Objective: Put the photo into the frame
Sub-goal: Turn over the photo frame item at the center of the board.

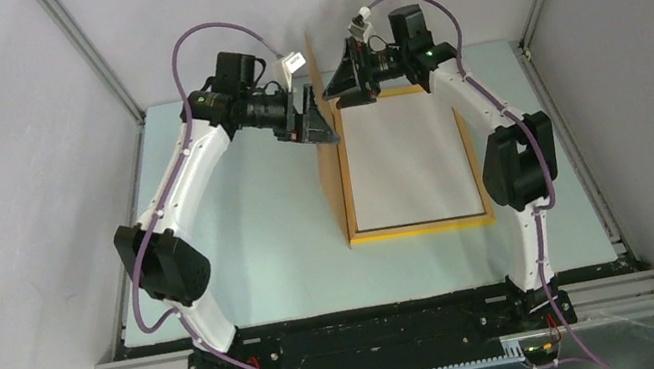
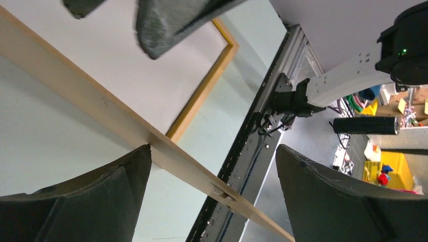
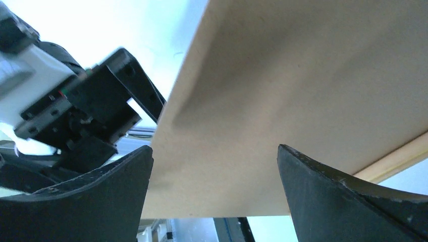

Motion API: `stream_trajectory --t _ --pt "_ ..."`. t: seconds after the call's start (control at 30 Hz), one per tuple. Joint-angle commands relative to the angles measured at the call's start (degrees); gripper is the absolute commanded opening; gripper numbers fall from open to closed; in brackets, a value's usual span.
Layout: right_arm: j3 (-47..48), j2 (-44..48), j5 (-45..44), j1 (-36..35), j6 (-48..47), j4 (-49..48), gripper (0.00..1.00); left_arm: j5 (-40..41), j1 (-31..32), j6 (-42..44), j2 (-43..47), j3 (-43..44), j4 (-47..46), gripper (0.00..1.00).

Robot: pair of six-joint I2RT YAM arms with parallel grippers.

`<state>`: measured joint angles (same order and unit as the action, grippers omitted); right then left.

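Note:
The frame (image 1: 422, 228) lies flat on the table, right of centre, with thin yellow-orange edges. A white surface (image 1: 406, 165) fills its inside; the photo's dark picture does not show, and I cannot tell whether this is its back. A plain brown backing board (image 1: 335, 183) stands on edge along the frame's left side. My left gripper (image 1: 323, 129) is open near the middle of the board's length, and the board's edge (image 2: 101, 108) runs between its fingers. My right gripper (image 1: 338, 86) is open just right of the board, whose face (image 3: 303, 75) fills its view.
The frame's corner (image 2: 202, 96) and the white surface (image 2: 126, 70) show in the left wrist view, with the right gripper's fingers (image 2: 161, 20) above. The frame edge (image 3: 398, 159) shows low right in the right wrist view. The pale green mat (image 1: 251, 238) spreads left of the frame.

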<state>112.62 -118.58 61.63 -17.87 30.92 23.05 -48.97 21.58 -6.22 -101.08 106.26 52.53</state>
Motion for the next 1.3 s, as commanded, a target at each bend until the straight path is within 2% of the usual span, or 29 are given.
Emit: stream_trajectory --t 0.0,0.3,0.63,1.27 --pt "2.31 3.76 2.22 0.36 7.72 -6.95 0.98 -3.12 2.72 -0.46 -0.29 2.61 -0.85 0.96" --pt "2.84 5.80 -1.57 0.70 4.30 -0.87 0.98 -2.57 5.76 -0.35 -1.70 3.29 -0.87 0.96" --pt "3.13 9.40 -12.36 1.18 -6.06 11.63 0.97 -2.83 6.83 -0.46 -3.34 3.80 -0.86 0.97" --pt "1.84 10.00 -18.22 0.64 -9.52 16.02 0.95 -5.40 10.69 -1.81 -7.36 8.31 -0.88 1.00"
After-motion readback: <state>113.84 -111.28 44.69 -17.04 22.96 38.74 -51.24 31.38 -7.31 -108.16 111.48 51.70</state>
